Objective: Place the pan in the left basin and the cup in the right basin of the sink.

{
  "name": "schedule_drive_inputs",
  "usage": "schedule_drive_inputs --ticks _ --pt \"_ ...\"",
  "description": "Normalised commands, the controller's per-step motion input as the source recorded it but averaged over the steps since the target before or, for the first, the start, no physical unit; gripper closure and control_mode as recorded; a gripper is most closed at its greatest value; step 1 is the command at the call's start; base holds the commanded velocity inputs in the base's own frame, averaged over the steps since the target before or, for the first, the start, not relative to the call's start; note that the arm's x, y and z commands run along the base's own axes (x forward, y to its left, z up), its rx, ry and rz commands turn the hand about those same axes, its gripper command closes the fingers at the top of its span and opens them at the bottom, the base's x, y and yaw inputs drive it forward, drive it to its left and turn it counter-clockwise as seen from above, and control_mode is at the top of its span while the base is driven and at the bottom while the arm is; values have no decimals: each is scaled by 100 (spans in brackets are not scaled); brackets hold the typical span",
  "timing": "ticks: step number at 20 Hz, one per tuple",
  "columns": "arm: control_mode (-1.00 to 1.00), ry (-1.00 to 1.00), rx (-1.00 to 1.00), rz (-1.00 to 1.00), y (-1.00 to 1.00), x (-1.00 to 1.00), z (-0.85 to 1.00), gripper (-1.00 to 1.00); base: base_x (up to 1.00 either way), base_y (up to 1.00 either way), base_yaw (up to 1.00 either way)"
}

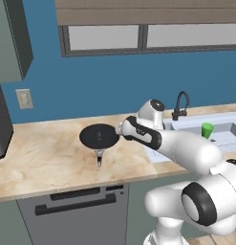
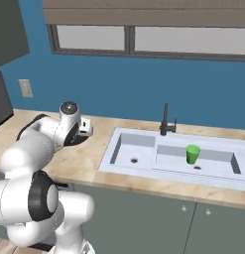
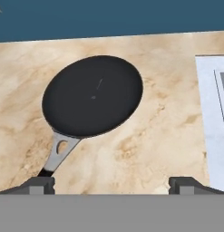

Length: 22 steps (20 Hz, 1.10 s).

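The pan (image 3: pixel 92 95) lies flat on the marble table (image 1: pixel 43 153), to the left of the sink (image 2: pixel 119 166), and the gripper (image 3: pixel 111 183) hovers just beside its right edge with the jaws spread wide and holding nothing. Looking along the hand, the pan sits ahead of the jaws and off to their left, and its bowl is well wider than the gap between the fingertips (image 3: pixel 41 183). So the handle (image 3: pixel 59 154) looks like the part to take.

That handle sets the pan's long axis. It runs from the bowl towards the front edge of the table, away from the blue wall. Seen from the hand, it slants down and to the left, ending close to the left fingertip. The jaws would have to shift towards that side and turn to straddle the thin bar crosswise.

The cup (image 2: pixel 193 154) already stands upright in the right basin (image 2: pixel 218 166), near its drain. The left basin (image 2: pixel 129 151) is bare, and it lies to the pan's right, across the sink's flat rim.
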Motion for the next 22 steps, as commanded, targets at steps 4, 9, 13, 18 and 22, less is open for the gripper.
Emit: schedule_drive_inputs --ticks 4,9,13,18,22 --pt "100 0 0 0 0 0 0 -100 34 0 0" --pt "100 0 0 0 0 0 0 -100 17 0 0" --pt "100 0 0 0 0 0 0 -100 12 0 0" --pt "100 0 0 0 0 0 0 -100 1 0 0" --pt "100 0 0 0 0 0 0 -100 0 0 0"
